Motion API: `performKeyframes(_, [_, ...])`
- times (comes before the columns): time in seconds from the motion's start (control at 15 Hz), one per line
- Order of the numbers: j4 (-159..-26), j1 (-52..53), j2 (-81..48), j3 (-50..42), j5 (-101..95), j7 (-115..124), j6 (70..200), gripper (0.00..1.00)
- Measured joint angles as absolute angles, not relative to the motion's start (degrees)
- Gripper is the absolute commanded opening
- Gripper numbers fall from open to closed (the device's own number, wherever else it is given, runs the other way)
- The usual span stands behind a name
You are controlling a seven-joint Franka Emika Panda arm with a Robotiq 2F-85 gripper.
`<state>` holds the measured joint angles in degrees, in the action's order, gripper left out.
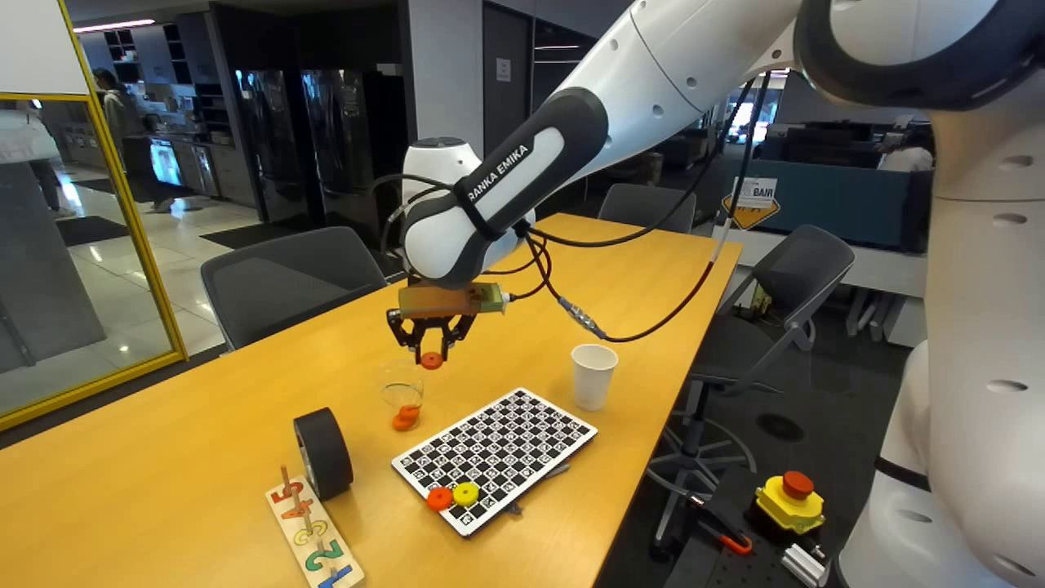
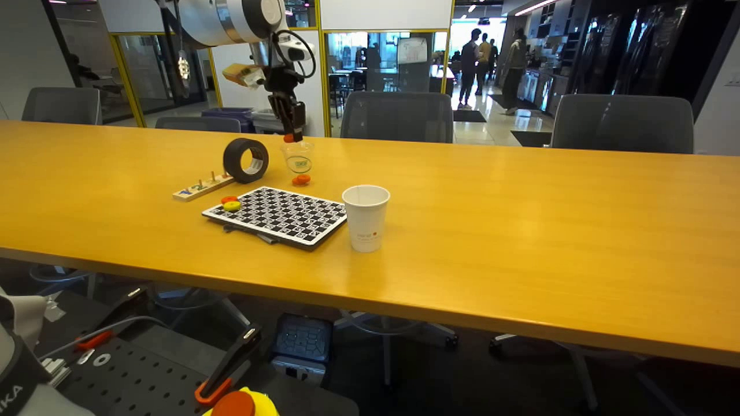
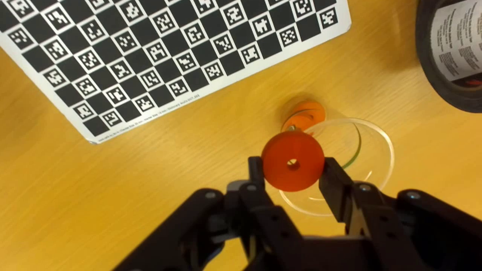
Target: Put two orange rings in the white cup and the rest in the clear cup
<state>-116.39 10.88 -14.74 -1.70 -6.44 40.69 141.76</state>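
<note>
the gripper (image 3: 293,165) pinches a ring (image 3: 293,145) just above the clear cup (image 2: 298,158), off-centre; i'd line it up before letting go.

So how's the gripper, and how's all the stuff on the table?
Gripper: closed on an orange ring
Clear cup: upright, orange rings inside
White cup: upright, bottom inside hidden
Black tape roll: standing on edge
Checkered board: lying, pattern up
Wooden peg board: lying, pegs up
Yellow ring: flat on the checkered board
Orange ring beside it: flat at board's edge
</note>
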Motion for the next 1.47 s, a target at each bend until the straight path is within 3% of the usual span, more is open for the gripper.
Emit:
performKeyframes(0.67, [-106.58, 10.77, -23.6, -1.12, -5.07, 33.38, 140.45, 0.18])
performKeyframes(0.73, [-105.88, 10.77, -24.25, -1.12, -4.97, 32.9, 140.25, 0.55])
performKeyframes(0.8, [-105.23, 10.77, -24.79, -1.12, -4.84, 32.45, 139.99, 0.68])
performKeyframes(1.07, [-103.73, 10.71, -25.93, -1.13, -4.19, 31.1, 139.6, 0.97])
performKeyframes(1.47, [-105.66, 10.96, -24.15, -1.18, -4.38, 29.89, 139.64, 1.0])
